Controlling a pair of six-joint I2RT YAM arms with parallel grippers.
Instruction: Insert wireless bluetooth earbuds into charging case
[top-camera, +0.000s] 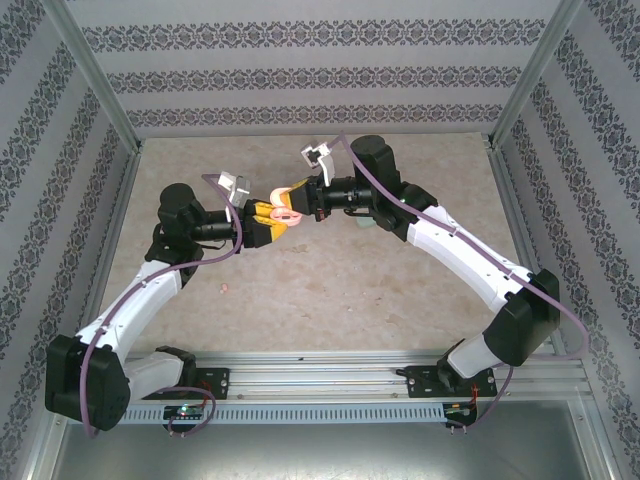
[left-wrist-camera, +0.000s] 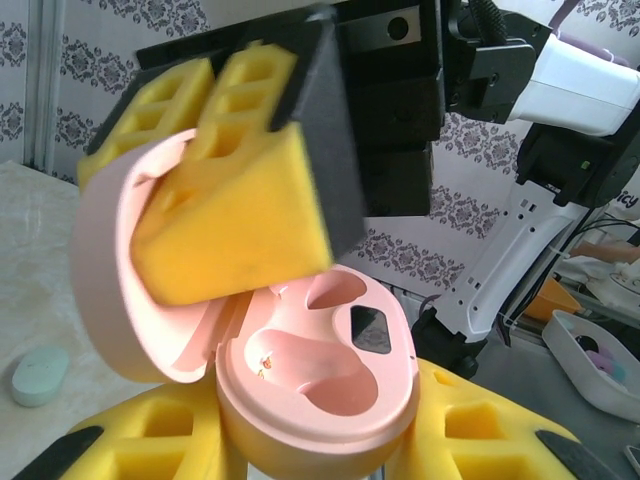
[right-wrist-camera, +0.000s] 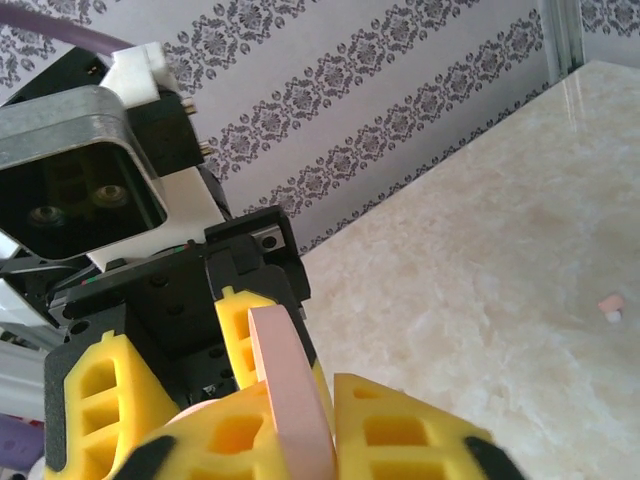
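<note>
With the left gripper (top-camera: 266, 224) clamped on the pink case (left-wrist-camera: 330, 385) and the right gripper (right-wrist-camera: 295, 430) pinching its lid (right-wrist-camera: 283, 355) open, a pink earbud (right-wrist-camera: 608, 303) lies on the table (right-wrist-camera: 470, 290) well below both, probably tiny, light and slick, best pinched gently across its flanks.

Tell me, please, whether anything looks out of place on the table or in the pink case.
One small pink earbud lies loose on the table, apart from the open pink case held up in the air. The two wells of the case look empty.
</note>
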